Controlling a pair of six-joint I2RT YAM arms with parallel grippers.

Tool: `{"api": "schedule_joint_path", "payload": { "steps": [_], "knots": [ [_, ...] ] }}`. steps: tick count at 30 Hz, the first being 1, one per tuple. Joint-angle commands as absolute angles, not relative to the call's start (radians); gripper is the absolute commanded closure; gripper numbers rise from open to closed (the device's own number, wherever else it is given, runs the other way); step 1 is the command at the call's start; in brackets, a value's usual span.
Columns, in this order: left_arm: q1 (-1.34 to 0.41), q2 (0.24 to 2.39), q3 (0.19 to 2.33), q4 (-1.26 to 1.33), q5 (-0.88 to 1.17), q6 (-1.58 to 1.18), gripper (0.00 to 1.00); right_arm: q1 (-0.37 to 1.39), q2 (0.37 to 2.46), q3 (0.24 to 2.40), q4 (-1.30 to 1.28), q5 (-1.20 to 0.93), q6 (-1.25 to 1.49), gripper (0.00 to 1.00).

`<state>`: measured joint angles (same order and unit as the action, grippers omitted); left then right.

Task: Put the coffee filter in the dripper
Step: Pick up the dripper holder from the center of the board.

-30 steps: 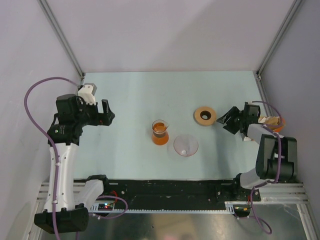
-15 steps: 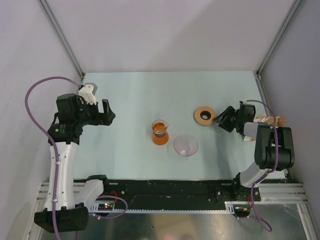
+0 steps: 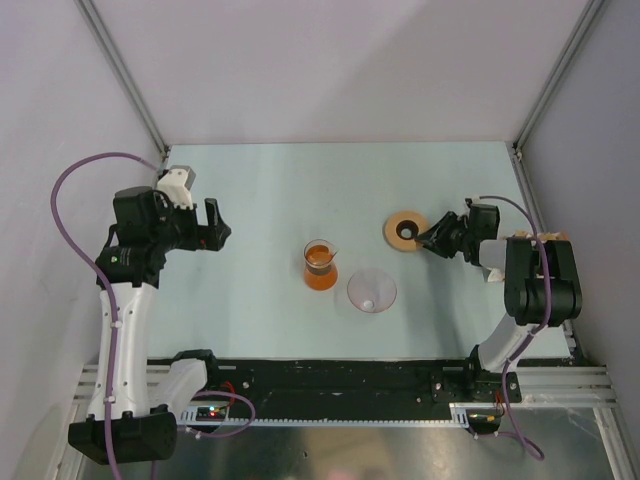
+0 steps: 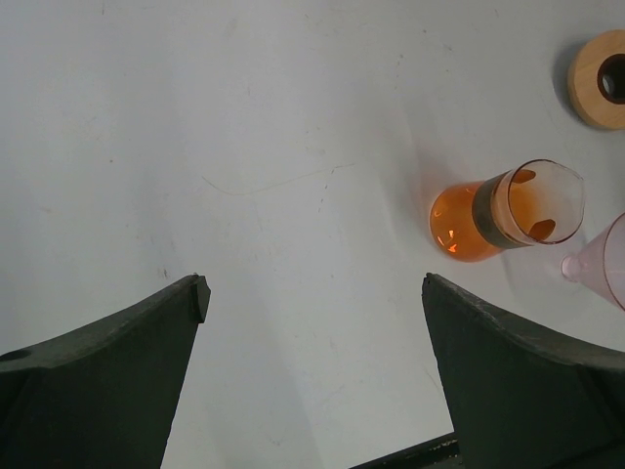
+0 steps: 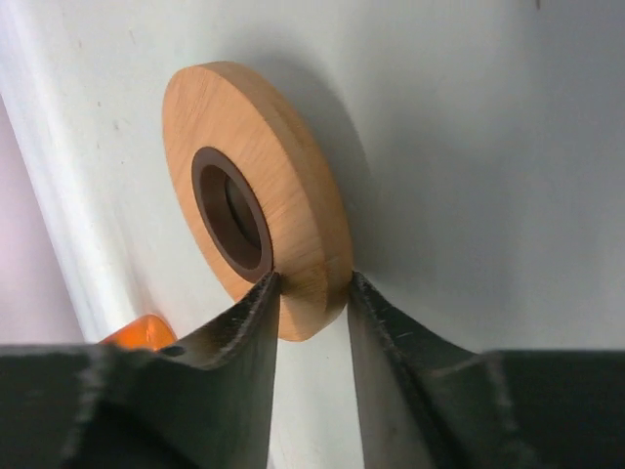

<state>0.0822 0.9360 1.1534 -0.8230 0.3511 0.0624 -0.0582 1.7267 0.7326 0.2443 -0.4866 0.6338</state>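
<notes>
The dripper's clear funnel (image 3: 372, 292) lies on the table, right of an orange glass flask with a brown collar (image 3: 320, 265). Both show in the left wrist view, the flask (image 4: 488, 215) and the funnel's edge (image 4: 607, 262). No single white coffee filter shows. My right gripper (image 3: 430, 240) is closing on the rim of a wooden ring (image 3: 404, 231). In the right wrist view the ring (image 5: 288, 161) sits between both fingers of that gripper (image 5: 312, 285). My left gripper (image 3: 212, 226) is open and empty, held above bare table at the left (image 4: 314, 288).
A tan-and-white stack of paper fans (image 3: 546, 240) lies at the far right, mostly behind the right arm. The wooden ring also shows at the left wrist view's top right (image 4: 601, 78). Grey walls close in the table on three sides.
My right gripper has moved left to the wooden ring and is closing on its rim. The ring has shifted slightly left. The left arm has not moved.
</notes>
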Motion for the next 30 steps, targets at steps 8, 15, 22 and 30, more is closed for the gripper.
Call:
{"api": "schedule_joint_path", "payload": {
  "steps": [8,15,22,30],
  "knots": [
    [0.08,0.925,1.187,-0.791,0.369,0.103,0.02,-0.079,1.608,0.826,0.167,-0.581,0.579,0.97],
    [0.08,0.943,1.208,-0.782,0.395,0.099,0.02,-0.066,1.503,0.89,0.12,-0.676,0.615,1.0],
    [0.079,0.957,1.262,-0.77,0.467,0.047,0.02,0.008,1.372,0.997,0.107,-0.866,0.744,1.0],
    [0.073,0.953,1.248,-0.565,0.821,-0.351,0.02,0.234,1.283,1.098,0.095,-1.006,0.798,1.0]
  ]
}}
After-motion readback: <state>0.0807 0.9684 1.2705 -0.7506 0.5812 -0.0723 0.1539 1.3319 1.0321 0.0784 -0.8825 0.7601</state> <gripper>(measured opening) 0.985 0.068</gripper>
